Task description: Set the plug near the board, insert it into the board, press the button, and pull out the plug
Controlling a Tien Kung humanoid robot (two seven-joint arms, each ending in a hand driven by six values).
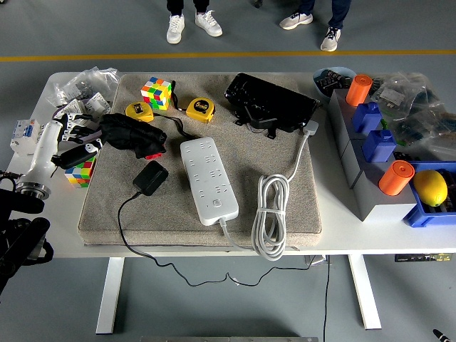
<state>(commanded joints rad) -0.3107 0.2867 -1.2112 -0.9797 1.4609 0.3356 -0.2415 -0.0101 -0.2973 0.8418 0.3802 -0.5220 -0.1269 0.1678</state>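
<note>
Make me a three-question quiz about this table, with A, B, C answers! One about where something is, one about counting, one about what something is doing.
1. Where is the black square plug?
A. on the grey mat, left of the white power strip
B. inside the blue bin
C. in the robot's hand

2. How many yellow tape measures are there?
A. one
B. two
C. four

3. What does the power strip have plugged in?
A. the black plug
B. two plugs
C. nothing

Answers: 1 A, the plug lies loose on the grey mat beside the strip. 2 B, one and another sit near the far edge. 3 C, every socket shows empty.
</note>
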